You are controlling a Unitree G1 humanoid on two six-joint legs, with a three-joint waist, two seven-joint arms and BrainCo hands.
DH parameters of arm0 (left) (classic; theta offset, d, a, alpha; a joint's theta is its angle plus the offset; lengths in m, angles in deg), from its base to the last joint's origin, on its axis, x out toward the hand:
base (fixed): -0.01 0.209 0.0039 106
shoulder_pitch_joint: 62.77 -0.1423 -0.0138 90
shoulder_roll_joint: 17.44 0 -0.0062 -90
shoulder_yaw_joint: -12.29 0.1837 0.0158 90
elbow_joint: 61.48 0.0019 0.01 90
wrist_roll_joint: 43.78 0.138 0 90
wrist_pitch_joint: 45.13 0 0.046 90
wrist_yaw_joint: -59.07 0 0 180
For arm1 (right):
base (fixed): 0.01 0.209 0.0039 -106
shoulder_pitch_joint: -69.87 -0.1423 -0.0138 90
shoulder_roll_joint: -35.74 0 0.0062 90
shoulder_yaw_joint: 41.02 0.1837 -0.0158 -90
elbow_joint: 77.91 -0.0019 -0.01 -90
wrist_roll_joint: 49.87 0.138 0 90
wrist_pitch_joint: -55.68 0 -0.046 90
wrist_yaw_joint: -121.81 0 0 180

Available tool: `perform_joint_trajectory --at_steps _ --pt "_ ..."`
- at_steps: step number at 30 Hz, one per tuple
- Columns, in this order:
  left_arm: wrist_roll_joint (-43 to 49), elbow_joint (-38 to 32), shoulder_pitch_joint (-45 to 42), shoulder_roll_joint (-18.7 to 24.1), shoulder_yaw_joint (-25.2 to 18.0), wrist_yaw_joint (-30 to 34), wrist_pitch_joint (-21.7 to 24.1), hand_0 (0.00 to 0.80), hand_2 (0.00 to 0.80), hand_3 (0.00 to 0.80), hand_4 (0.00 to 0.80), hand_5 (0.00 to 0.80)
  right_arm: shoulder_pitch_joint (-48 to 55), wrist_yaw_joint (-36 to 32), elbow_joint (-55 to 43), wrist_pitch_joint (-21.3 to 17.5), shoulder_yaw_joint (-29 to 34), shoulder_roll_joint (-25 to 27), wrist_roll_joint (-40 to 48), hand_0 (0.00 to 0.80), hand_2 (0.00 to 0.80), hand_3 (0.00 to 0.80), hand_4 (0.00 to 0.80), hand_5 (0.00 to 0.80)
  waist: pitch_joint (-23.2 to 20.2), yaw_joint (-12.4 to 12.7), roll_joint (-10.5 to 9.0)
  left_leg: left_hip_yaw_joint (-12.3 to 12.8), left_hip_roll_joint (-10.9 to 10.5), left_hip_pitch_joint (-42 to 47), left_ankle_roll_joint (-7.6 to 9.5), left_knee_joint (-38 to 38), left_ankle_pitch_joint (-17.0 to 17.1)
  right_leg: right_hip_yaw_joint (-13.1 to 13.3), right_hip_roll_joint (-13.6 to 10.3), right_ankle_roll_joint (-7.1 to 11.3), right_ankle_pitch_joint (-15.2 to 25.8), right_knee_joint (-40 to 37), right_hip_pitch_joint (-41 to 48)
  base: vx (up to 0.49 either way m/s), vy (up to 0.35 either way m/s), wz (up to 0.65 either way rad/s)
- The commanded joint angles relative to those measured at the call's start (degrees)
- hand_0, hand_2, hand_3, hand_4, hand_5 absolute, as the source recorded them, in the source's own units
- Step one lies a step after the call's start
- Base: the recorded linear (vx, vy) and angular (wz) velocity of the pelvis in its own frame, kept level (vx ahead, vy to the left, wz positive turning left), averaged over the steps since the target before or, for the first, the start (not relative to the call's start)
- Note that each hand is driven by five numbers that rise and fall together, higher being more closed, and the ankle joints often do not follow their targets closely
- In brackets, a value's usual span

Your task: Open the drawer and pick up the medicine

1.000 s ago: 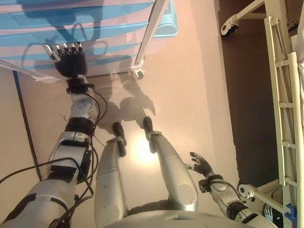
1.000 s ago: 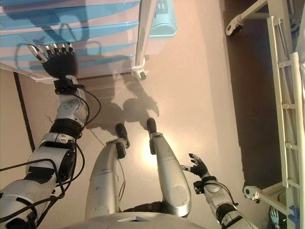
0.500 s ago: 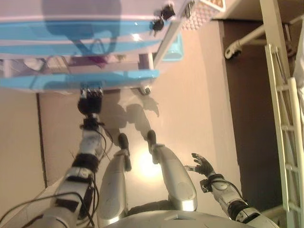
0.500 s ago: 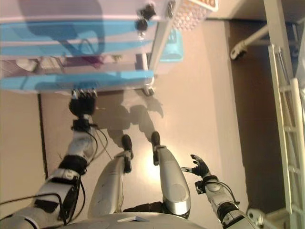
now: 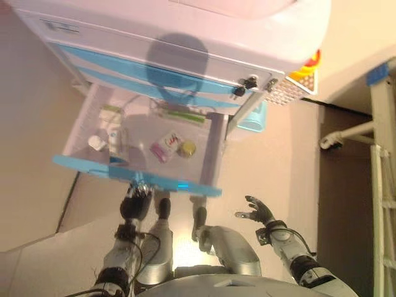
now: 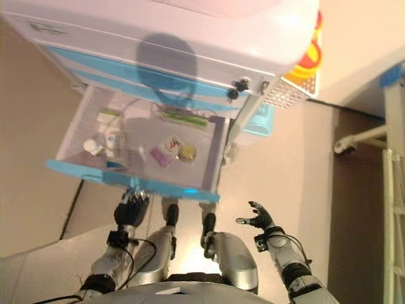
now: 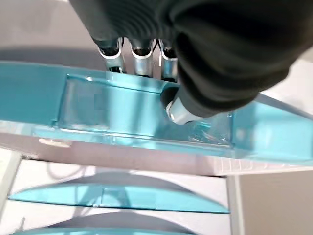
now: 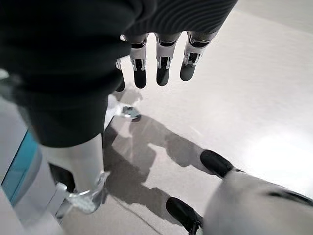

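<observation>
The white cabinet [image 5: 154,37] has blue drawer fronts. Its lower drawer [image 5: 80,166] stands pulled out over my legs. Inside lie a pink-and-white medicine packet [image 5: 164,147], a small yellow round tin [image 5: 187,148], a white bottle [image 5: 96,143], a small white box [image 5: 114,136] and a green strip [image 5: 182,116] at the back. My left hand [image 5: 135,199] is at the drawer's blue front, fingers hooked into the handle recess [image 7: 127,105] with the thumb [image 7: 178,110] outside it. My right hand [image 5: 260,213] hangs open and empty at the lower right, away from the drawer.
A light blue bin [image 5: 255,117] is at the right side of the cabinet. A white perforated basket [image 5: 291,86] hangs at the cabinet's right corner. A white metal frame [image 5: 387,185] runs along the right edge, over dark floor.
The drawer has come much farther out with my left hand on its handle, and its contents now show. The camera has tilted up. The right hand has moved too.
</observation>
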Motion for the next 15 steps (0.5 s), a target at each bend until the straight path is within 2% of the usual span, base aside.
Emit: perform_joint_trajectory --at_steps 1,3,4,6,10,13,14,15 --pt "2.4 -0.96 -8.89 0.86 -0.89 15.52 -7.96 0.8 0.8 0.8 0.8 0.8 3.97 -1.11 5.3 -1.44 0.11 4.9 0.33 0.0 0.0 0.0 0.0 0.0 -14.72 3.74 3.59 1.83 -3.42 -2.49 1.0 3.81 -3.3 0.24 -2.53 2.42 3.44 -2.7 1.04 -0.063 -0.062 0.36" --pt "2.33 1.83 -10.22 0.62 -0.75 12.42 -10.43 0.8 0.8 0.8 0.8 0.8 3.39 -1.35 6.89 -2.63 0.68 4.84 0.73 0.0 0.0 0.0 0.0 0.0 -14.95 4.31 3.77 1.78 -3.57 -2.48 1.07 3.53 -3.24 -0.38 -2.7 2.49 3.52 -3.12 1.23 -0.055 -0.048 0.21" --pt "6.03 4.04 -11.4 0.39 -0.77 9.98 -9.65 0.8 0.8 0.8 0.8 0.8 2.86 -1.45 8.28 -3.33 1.07 4.56 0.85 0.0 0.0 0.0 0.0 0.0 -15.18 4.71 3.93 1.76 -3.75 -2.53 1.06 3.48 -3.17 -0.74 -2.87 2.58 3.6 -3.4 1.37 -0.043 -0.04 0.33" --pt "7.1 6.97 -12.03 0.15 -1.11 7.28 -10.41 0.8 0.8 0.8 0.8 0.8 2.32 -1.43 9.89 -4.07 1.55 4.28 1.11 0.0 0.0 0.0 0.0 0.0 -15.37 5.06 4.17 1.66 -3.95 -2.58 1.13 3.47 -3.15 -1.08 -2.96 2.6 3.64 -3.71 1.52 -0.038 -0.03 0.37" --pt "12.66 13.29 -12.18 0.7 -1.99 5.89 -8.72 0.8 0.8 0.8 0.8 0.8 1.18 -1.59 13.65 -5.28 2.7 3.78 1.8 0.0 0.0 0.0 0.0 0.0 -15.87 5.4 4.84 1.14 -4.49 -2.29 1.3 3.03 -3.05 -1.61 -3.23 2.84 3.79 -4.27 1.81 -0.023 0.002 0.1" --pt "16.68 16.11 -11.4 1.28 -2.6 6.04 -5.27 0.8 0.8 0.8 0.8 0.8 0.93 -1.51 15.9 -6.16 3.1 3.29 1.5 0.0 0.0 0.0 0.0 0.0 -16.5 5.29 5.19 0.87 -4.66 -1.48 1.57 1.97 -2.9 -1.84 -3.27 3.0 3.84 -4.6 2.12 0.001 0.008 0.01" --pt "17.92 17.11 -10.89 1.39 -2.34 5.44 -2.05 0.442 0.442 0.442 0.442 0.442 1.08 -1.32 16.68 -6.68 3.14 3.04 1.32 0.0 0.0 0.0 0.0 0.0 -16.92 5.06 5.2 0.93 -4.67 -1.13 1.66 1.45 -2.85 -1.81 -3.25 3.1 3.91 -4.76 2.16 0.0 0.0 0.0" --pt "18.56 17.28 -10.66 1.41 -2.1 4.09 -0.16 0.0 0.0 0.0 0.0 0.0 1.21 -1.15 16.89 -6.88 3.15 2.91 1.37 0.0 0.0 0.0 0.0 0.0 -17.12 4.94 5.18 0.98 -4.68 -1.0 1.71 1.22 -2.82 -1.76 -3.24 3.16 3.94 -4.84 2.17 0.021 0.025 0.04"
